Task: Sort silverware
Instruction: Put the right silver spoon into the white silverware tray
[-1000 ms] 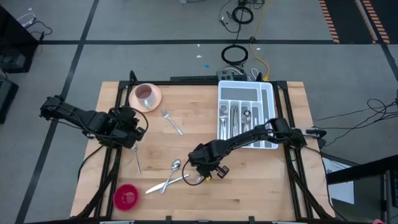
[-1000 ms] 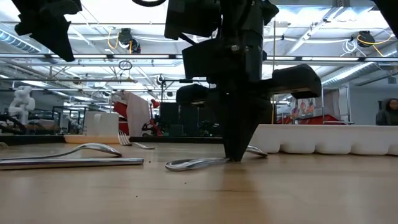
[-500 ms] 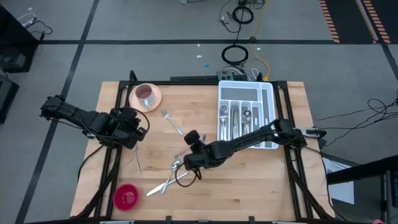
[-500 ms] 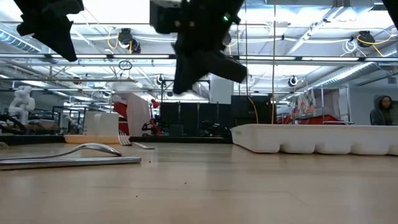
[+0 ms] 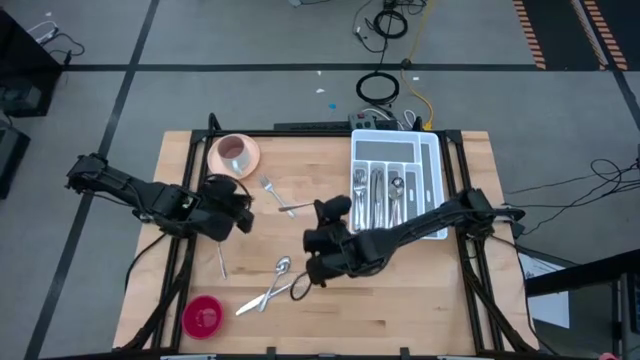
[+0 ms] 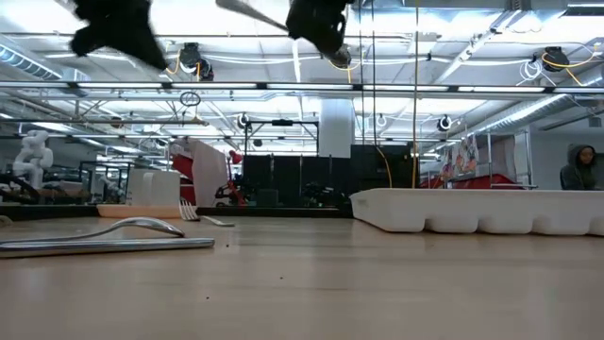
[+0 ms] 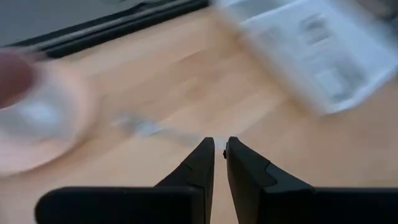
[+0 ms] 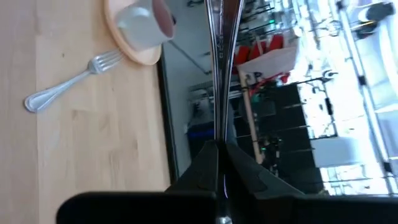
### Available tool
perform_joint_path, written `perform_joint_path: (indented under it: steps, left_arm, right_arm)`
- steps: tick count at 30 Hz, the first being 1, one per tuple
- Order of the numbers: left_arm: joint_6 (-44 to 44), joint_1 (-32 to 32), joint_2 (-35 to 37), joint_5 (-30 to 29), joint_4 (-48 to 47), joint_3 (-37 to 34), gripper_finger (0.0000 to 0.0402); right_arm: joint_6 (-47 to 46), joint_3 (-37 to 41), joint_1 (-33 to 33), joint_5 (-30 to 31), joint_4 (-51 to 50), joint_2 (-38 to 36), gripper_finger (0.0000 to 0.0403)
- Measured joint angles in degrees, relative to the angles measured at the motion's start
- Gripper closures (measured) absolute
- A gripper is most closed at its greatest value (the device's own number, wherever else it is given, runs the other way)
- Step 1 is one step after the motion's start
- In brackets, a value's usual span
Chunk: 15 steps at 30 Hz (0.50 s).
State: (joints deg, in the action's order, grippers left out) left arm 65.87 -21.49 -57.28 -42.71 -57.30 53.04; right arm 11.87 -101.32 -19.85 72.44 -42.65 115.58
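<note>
At the table's near edge, a red round dish [image 5: 203, 316] sits at the corner, and just beyond it a knife [image 5: 262, 297] and a spoon [image 5: 279, 269] lie crossed on the pale wooden table [image 5: 400, 290], their slim shiny shafts partly hidden under the right arm. The right gripper [image 8: 219, 152] hangs above mid-table, its dark fingers pinched tight on the handle of a thin polished utensil [image 8: 218, 56] that juts straight out from the tips; which kind it is cannot be made out, as its far end is cut off. To the left, the left gripper [image 7: 219, 149] hovers with its fingers nearly together and nothing between them; a fork [image 5: 277, 196] lies on the wood ahead of it, blurred in the left wrist view. Farther back, the white compartmented tray [image 5: 432, 165] holds several sorted pieces, and a white cup [image 5: 234, 152] stands on its saucer.
</note>
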Motion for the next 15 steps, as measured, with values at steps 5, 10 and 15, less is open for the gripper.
perform_joint_path:
  steps: [5, 10, 15]
  left_arm:
    - [-13.1, 1.6, 0.0, 1.9, 23.5, 0.0, 0.0353]
    - [-18.5, 4.8, 0.0, 12.0, 36.5, 0.0, 0.0353]
    - [-21.4, 9.2, 0.0, 26.9, 49.4, 0.0, 0.0353]
  right_arm:
    - [-6.0, 0.0, -2.7, 11.5, -5.2, -0.1, 0.0403]
    - [-20.2, -0.1, -5.0, 17.4, -14.2, -2.1, 0.0403]
    - [-22.8, -0.2, -6.8, 17.4, -16.5, -3.7, 0.0403]
